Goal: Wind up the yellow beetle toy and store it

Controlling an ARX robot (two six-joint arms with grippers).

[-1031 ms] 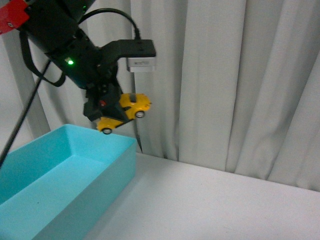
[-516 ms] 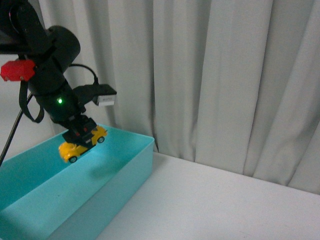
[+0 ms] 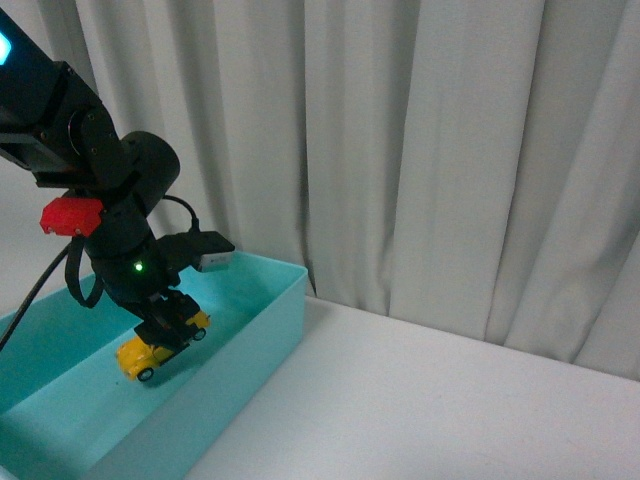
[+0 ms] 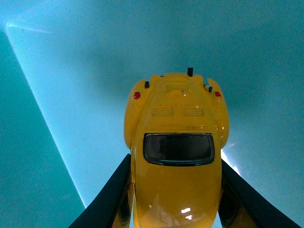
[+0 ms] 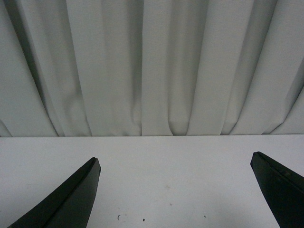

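Note:
The yellow beetle toy (image 3: 152, 353) hangs tilted inside the turquoise bin (image 3: 265, 325), just above its floor, with my left gripper (image 3: 170, 325) shut on it. In the left wrist view the yellow beetle toy (image 4: 176, 142) fills the middle, dark rear window facing the camera, black fingers (image 4: 107, 199) pressed against both its sides over the bin's turquoise floor. My right gripper (image 5: 175, 164) stands open above a white table with nothing between its fingers; that arm does not show in the front view.
The white table (image 3: 430, 410) stretches right of the bin. Pleated grey curtains (image 3: 450, 150) hang close behind the table and bin. The left arm's black body with a red tag (image 3: 72, 215) looms over the bin's far side.
My left gripper has carried the beetle toy from above the bin's rim down into the bin, and it now hangs lower, near the floor.

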